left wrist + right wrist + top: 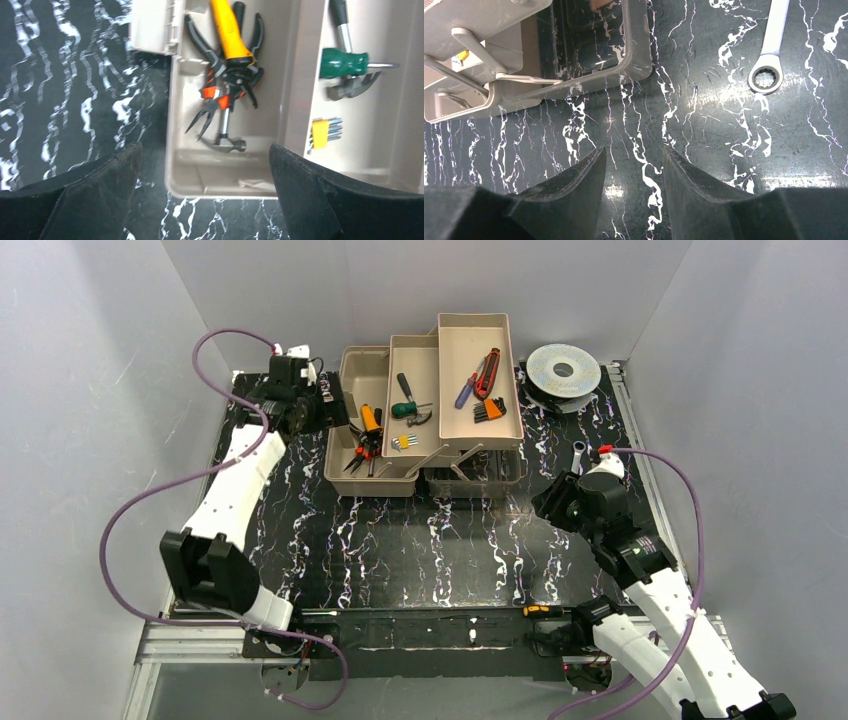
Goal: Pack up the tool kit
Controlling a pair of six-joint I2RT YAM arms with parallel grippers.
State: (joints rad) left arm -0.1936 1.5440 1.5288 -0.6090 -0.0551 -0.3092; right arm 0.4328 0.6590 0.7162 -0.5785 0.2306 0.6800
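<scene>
eyeing the wrench [775, 30], right gripper [633, 150] jaws spread, empty; left gripper [205, 147] likewise. looks thin, stiff, slick steel lying flat, so best pinched across the shank.

No lettering, label, brand mark or number is legible in any view. The taupe toolbox [372, 486], the hand tools lying in it, the silver wrench [776, 31] on the marbled mat and the wire spool [563, 370] show no marking sharp enough or large enough to read.
</scene>
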